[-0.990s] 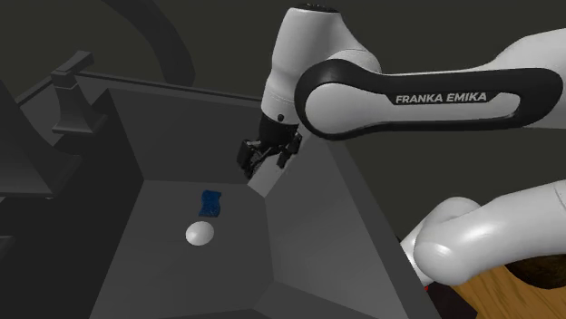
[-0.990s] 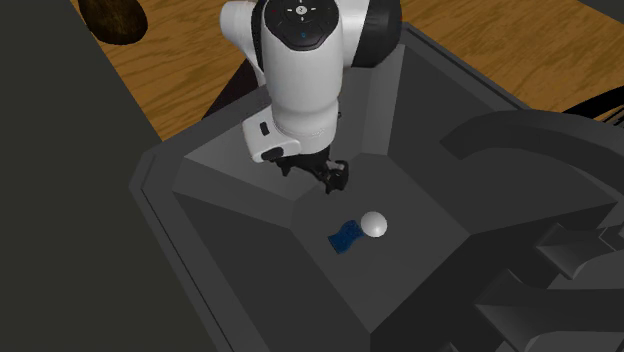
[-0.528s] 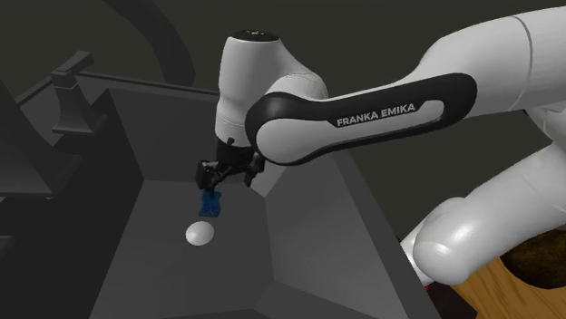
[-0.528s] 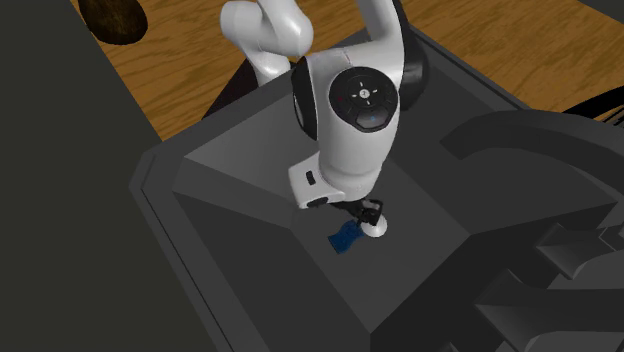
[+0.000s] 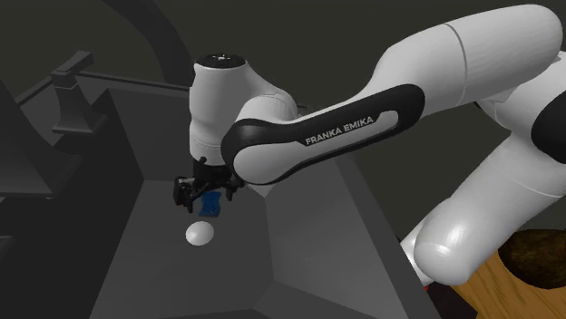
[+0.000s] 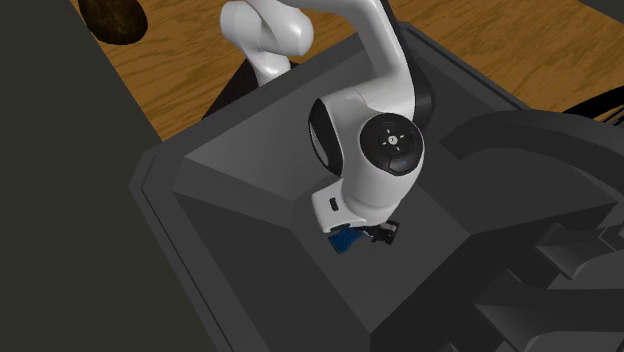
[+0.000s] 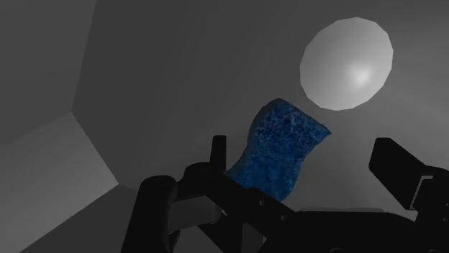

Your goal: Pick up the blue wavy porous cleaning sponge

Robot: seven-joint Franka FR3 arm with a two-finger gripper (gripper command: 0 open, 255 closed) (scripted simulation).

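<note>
- The hand point(image 5: 201, 193) hangs low inside the dark grey sink point(image 5: 313, 236), its two fingers spread apart and gripping nothing.
- The blue sponge point(image 7: 282, 147) lies on the sink's floor, under the hand and between the spread fingers.
- A white ball point(image 7: 347, 63) rests near the sponge.

My jaws are all black. The sponge point(image 7: 284, 147) is deep blue, mottled all over with darker and lighter speckles like fine pores. The round thing point(image 7: 347, 63) is plain pale grey-white, with a soft brighter spot on it. The basin point(image 7: 144, 72) is flat dark grey with no pattern, its faces in slightly differing shades. My arm point(image 5: 218, 100) is white with black joints, and one black band carries the white letters FRANKA EMIKA. The wooden surface point(image 6: 180, 60) is warm brown, streaked with darker grain.
</note>
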